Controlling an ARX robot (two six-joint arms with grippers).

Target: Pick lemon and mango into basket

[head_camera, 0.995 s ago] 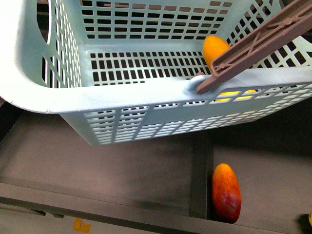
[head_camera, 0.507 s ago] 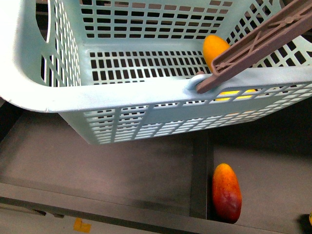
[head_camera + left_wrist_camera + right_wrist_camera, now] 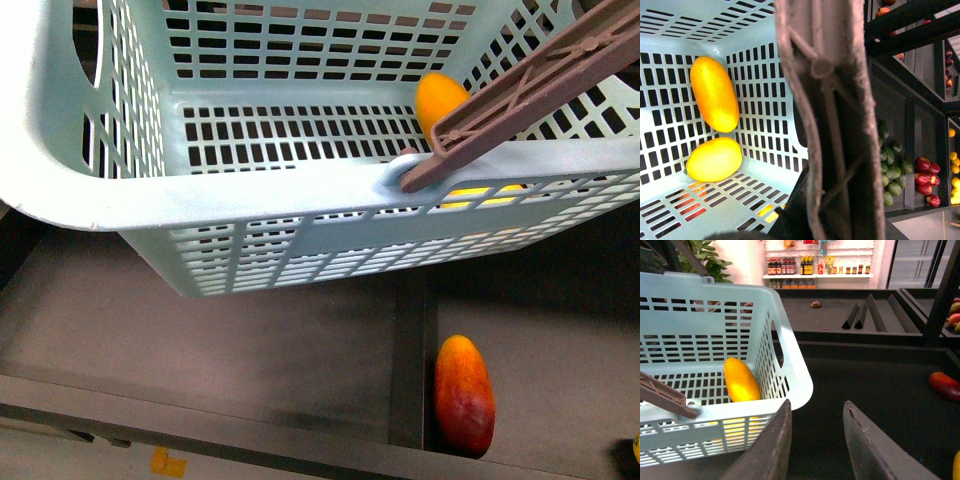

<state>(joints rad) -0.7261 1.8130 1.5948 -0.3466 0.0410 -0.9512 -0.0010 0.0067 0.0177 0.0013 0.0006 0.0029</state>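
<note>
The pale turquoise basket [image 3: 250,195] fills the upper front view, hanging above the dark shelf. The yellow-orange mango [image 3: 714,92] lies on its floor, and the shorter bright yellow lemon [image 3: 714,160] rests right beside it. The front view shows the mango [image 3: 440,100] behind the brown handle [image 3: 540,85], and the lemon [image 3: 480,192] only as yellow through the slots. My left gripper [image 3: 826,200] is shut on the brown handle [image 3: 830,100], which hides its fingers. My right gripper [image 3: 817,405] is open and empty, just outside the basket's corner [image 3: 795,380], with the mango [image 3: 741,380] visible inside.
A bigger red-and-orange fruit [image 3: 465,395] lies on the dark shelf below the basket, next to a divider [image 3: 410,350]. It also shows in the right wrist view as a red fruit [image 3: 945,385]. Green fruits [image 3: 892,170] and red apples [image 3: 927,175] fill bins beyond the handle.
</note>
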